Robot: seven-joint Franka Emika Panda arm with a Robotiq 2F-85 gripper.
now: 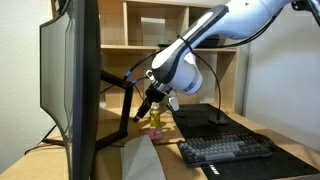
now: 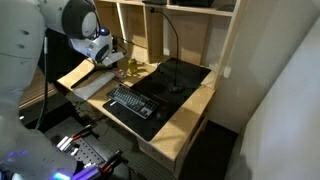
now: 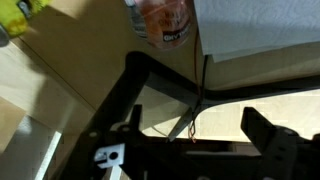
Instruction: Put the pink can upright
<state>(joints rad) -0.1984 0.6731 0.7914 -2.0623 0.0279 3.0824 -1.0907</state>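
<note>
pink can (image 3: 162,20) | look: pinkish-orange cylinder with a dark marking on its side | place: at 12 o'clock in your wrist view, cut off by the top edge, on the wooden desk (image 3: 60,80) | pose: cut off, so you cannot tell upright from lying

Warm, uneven indoor light; all views soft, the wrist view only slightly so.
</note>
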